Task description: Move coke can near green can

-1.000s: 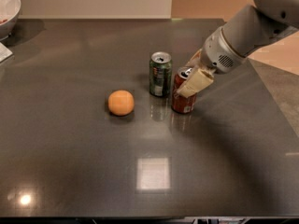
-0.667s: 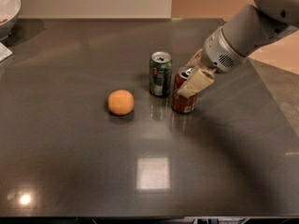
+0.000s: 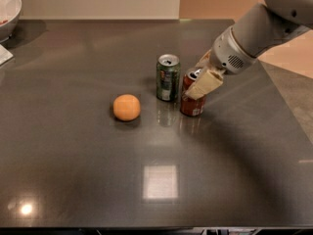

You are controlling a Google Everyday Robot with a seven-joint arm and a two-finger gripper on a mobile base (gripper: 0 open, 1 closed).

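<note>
Coke can point(image 3: 192, 106) at claw point(image 3: 196, 84), nxt to green can point(image 3: 167, 78)

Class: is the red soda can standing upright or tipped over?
Upright: the red aluminium soda can stands on its base on the dark table, silver top facing up. The claw is at its upper part.
</note>
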